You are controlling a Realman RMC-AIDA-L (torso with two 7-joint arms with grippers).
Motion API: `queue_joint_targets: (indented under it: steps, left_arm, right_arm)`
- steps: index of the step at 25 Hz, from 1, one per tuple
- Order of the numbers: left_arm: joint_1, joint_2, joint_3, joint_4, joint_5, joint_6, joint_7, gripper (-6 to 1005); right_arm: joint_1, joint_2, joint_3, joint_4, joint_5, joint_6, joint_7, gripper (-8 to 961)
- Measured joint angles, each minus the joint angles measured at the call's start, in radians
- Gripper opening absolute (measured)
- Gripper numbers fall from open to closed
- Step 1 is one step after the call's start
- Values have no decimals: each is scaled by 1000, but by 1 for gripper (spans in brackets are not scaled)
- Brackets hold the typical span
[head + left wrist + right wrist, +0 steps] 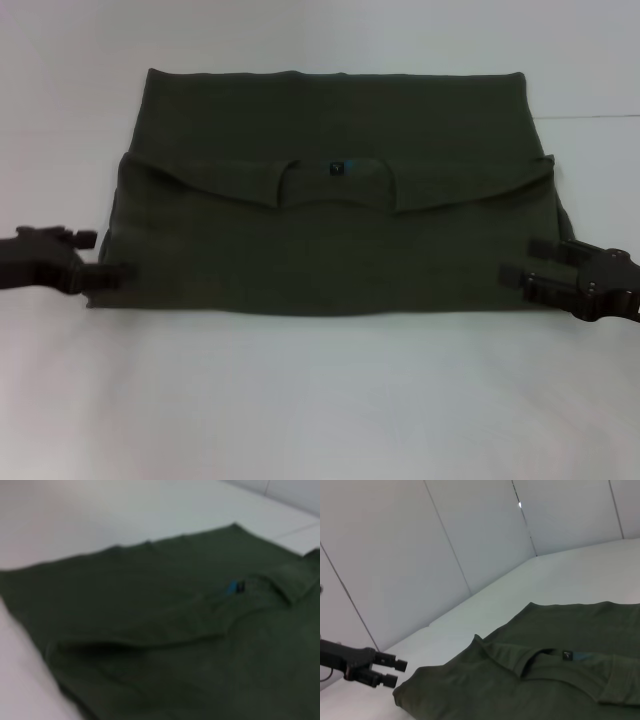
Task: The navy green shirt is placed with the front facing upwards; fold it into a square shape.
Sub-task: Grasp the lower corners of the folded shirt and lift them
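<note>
White table [320, 400], navy green shirt [330, 240] — folded, widthwise, collar up

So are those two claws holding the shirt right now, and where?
Nothing looks held. The left gripper and right gripper sit open at the side edges of the folded shirt, near its front corners.

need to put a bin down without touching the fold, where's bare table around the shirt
Widest bare table lies between the navy green shirt's near hem and the robot. Another bare strip runs beyond its far edge. The flanks are crowded: the left tool sits at the shirt's near left corner, the right tool at its near right corner.
</note>
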Motion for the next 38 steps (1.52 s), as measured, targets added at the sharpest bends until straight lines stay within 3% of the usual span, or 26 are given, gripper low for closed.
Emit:
queue_joint_targets:
  steps: [6, 28, 38]
  left_arm:
    - [0, 2, -14, 5, 85, -16, -8, 814]
    - [-24, -4, 59, -55, 116, -100, -9, 803]
    - [-21, -8, 64, -47, 105, -97, -3, 460]
  right_arm:
    - [7, -1, -1, 7, 3, 1, 6, 839]
    - [3, 1, 4, 18, 4, 4, 24, 842]
    - [-12, 0, 7, 18, 5, 7, 24, 844]
